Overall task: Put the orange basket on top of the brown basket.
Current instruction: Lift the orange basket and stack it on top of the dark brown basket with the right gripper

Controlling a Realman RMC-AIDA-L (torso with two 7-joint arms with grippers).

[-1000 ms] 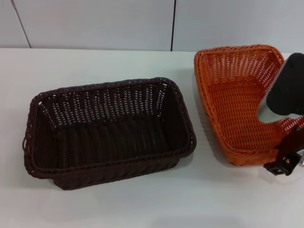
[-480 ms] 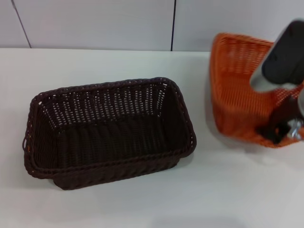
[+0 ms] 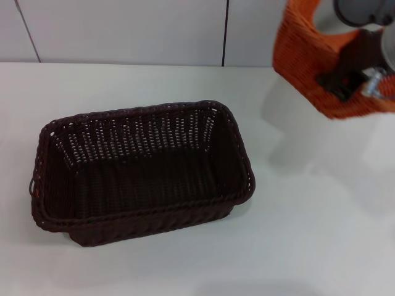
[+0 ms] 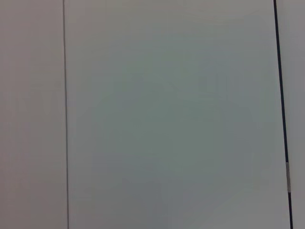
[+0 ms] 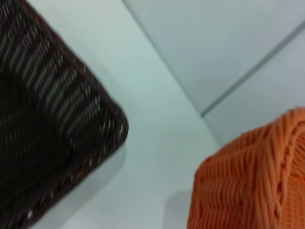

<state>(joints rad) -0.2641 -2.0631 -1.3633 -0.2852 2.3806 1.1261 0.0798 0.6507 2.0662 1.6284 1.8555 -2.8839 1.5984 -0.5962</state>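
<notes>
One second on, now hanging tilted clear of the worktop (image 3: pixel 185 259) at far right, orange basket (image 3: pixel 302 55) gripped in right gripper (image 3: pixel 345 77) jaws, well apart from brown basket (image 3: pixel 142 169), awaiting carrying leftward.

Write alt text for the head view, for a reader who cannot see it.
The right gripper holds the orange basket tilted in the air at the upper right, clear of the white table. The brown basket sits upright and empty on the table at centre-left, apart from the orange one. The left arm is out of view.
</notes>
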